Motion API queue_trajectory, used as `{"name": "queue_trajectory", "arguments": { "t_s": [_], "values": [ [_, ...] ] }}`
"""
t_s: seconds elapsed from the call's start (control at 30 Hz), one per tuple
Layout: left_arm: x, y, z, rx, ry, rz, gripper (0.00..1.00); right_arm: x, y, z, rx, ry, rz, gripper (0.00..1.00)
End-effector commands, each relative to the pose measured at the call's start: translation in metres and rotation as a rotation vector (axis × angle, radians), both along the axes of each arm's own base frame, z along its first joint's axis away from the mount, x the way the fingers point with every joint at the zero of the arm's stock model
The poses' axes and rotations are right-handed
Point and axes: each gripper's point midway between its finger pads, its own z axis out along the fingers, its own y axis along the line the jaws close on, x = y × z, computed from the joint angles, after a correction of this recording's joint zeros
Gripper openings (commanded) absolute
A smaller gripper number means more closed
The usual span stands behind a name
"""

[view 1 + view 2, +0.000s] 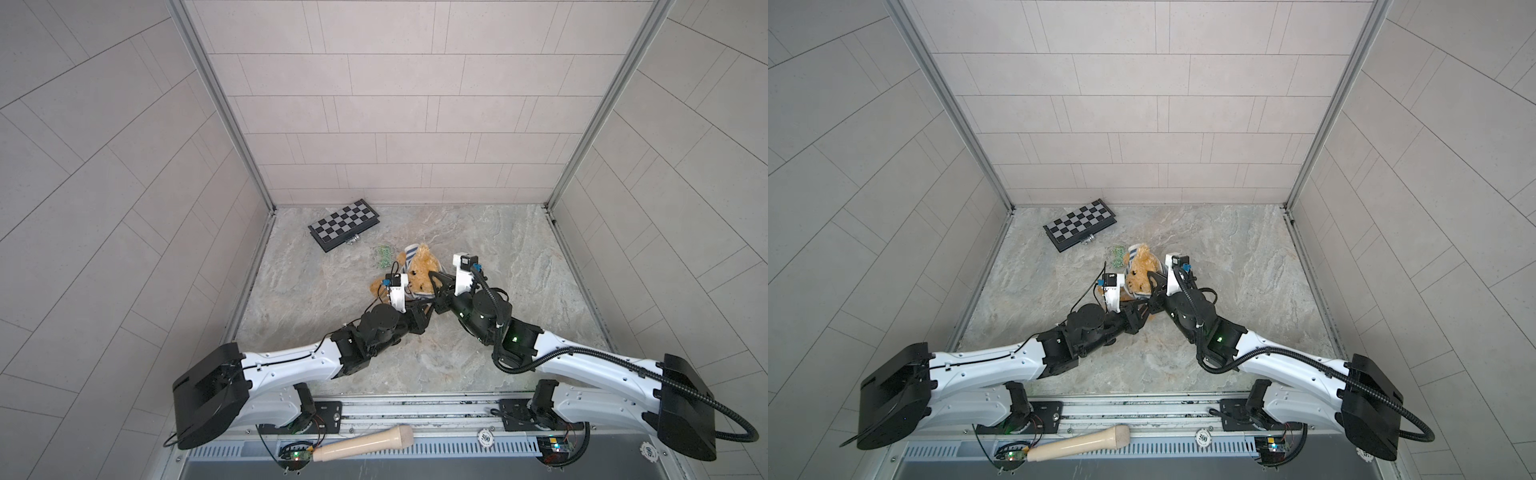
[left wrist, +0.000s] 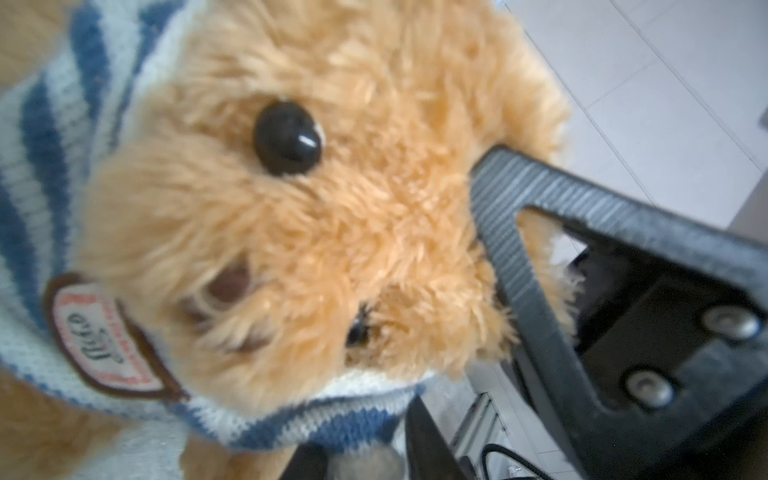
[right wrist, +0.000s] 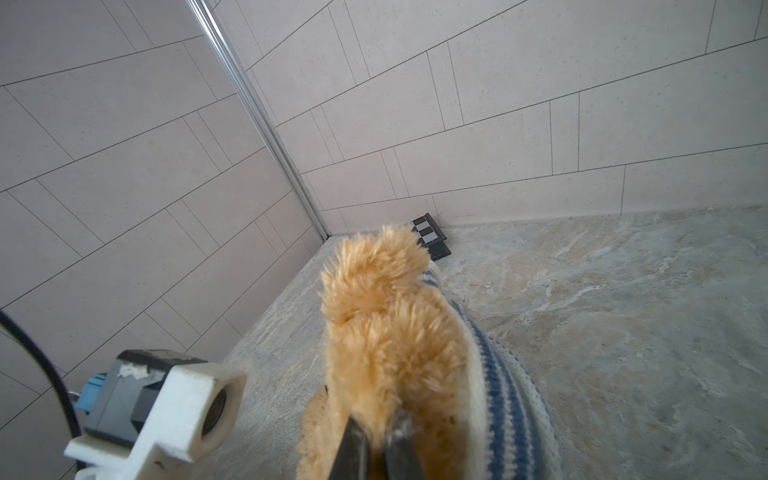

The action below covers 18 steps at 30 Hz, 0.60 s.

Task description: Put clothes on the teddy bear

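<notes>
Tall pale tiled walls (image 1: 374, 104) on 3 sides. Below them, a grey stone-look table (image 1: 498, 257). Reaching in from the front and meeting near the middle in both top views, 2 long black and white arms: the left arm (image 1: 291, 365) and the right arm (image 1: 582, 361). Far back by the left corner, a flat black and grey chessboard (image 1: 344, 224). On the front rail, a pale wooden stick (image 1: 365, 445) lying on its side. Between the 2 arm tips, a bit behind the middle of the table, the teddy bear (image 1: 422, 266): fluffy, golden brown, face toward the left wrist camera. Around its neck and body, a blue and white striped sweater (image 2: 50, 137), head already out through the collar. Squeezed together on the bear's fur, by the edge of the sweater, the right pincer (image 3: 376, 442). At the sweater's edge, the left pincer (image 2: 451, 284), its 2 dark fingertips apart; cannot tell if clamped or loose. Just beside the bear, toward the chessboard, a small green heap (image 1: 384, 257), too tiny to name. At the front, 2 round chips (image 1: 485, 436) marked 500. On the sweater, a small red and white badge (image 2: 108, 340). Smallest of all, a shiny black bead (image 2: 287, 139) on the bear's face.
</notes>
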Motion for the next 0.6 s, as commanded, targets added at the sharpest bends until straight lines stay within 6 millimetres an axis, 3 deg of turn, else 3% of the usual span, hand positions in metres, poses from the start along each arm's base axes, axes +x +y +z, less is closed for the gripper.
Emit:
{"name": "queue_trajectory", "arguments": {
  "t_s": [0.0,0.1,0.37,0.57],
  "values": [
    [0.004,-0.007,0.013,-0.013,-0.022,-0.001,0.11,-0.001,-0.002,0.02,0.086,-0.033,-0.01,0.0],
    [0.004,-0.011,0.0,0.034,0.0,-0.01,0.0,-0.002,-0.004,0.022,0.088,-0.038,-0.014,0.0],
    [0.004,-0.023,-0.056,0.183,0.082,-0.05,0.0,-0.002,-0.002,0.023,0.113,-0.029,-0.005,0.0],
    [0.004,-0.016,-0.088,0.247,0.13,-0.026,0.0,-0.004,-0.006,0.028,0.127,-0.031,-0.007,0.0]
  ]
}}
